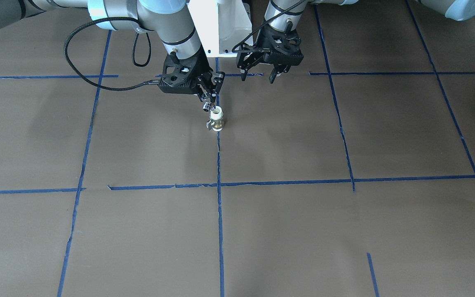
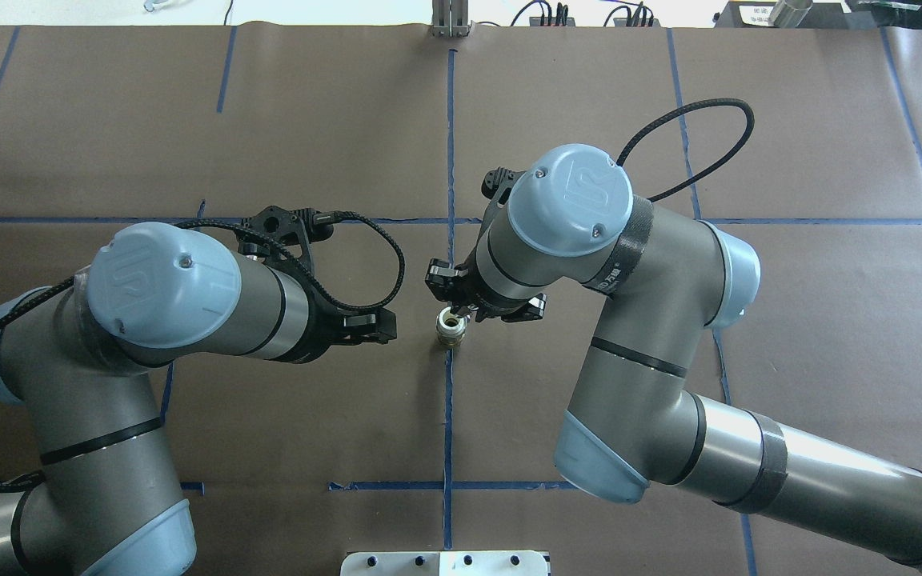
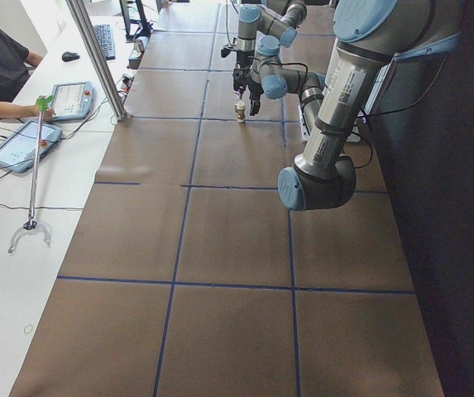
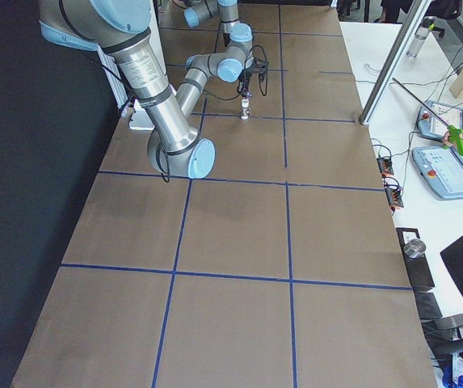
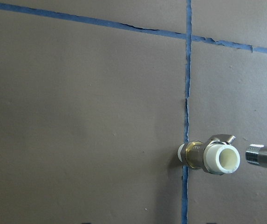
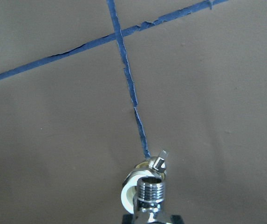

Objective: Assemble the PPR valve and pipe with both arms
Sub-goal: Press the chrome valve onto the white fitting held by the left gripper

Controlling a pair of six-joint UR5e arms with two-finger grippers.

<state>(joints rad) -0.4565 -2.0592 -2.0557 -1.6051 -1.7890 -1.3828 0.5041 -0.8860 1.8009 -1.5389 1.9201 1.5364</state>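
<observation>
The PPR valve [image 1: 216, 119] stands upright on the blue tape line, white end up, lever to the side. It also shows in the overhead view [image 2: 450, 328] and the left wrist view [image 5: 212, 158]. My right gripper [image 1: 207, 100] is shut on the chrome pipe [image 1: 207, 108] and holds it just beside the valve's top opening, with a small gap. In the right wrist view the pipe's threaded end [image 6: 150, 193] hangs over the valve [image 6: 129, 195]. My left gripper [image 1: 257, 76] is open and empty, hovering above the table a short way from the valve.
Brown paper with a blue tape grid [image 1: 219, 185] covers the table. The robot's white base [image 1: 221, 24] stands behind the grippers. A metal post [image 3: 96, 58] and operators' tablets [image 3: 21, 145] are off the table's far edge. A black cable [image 2: 365, 240] loops by the left wrist.
</observation>
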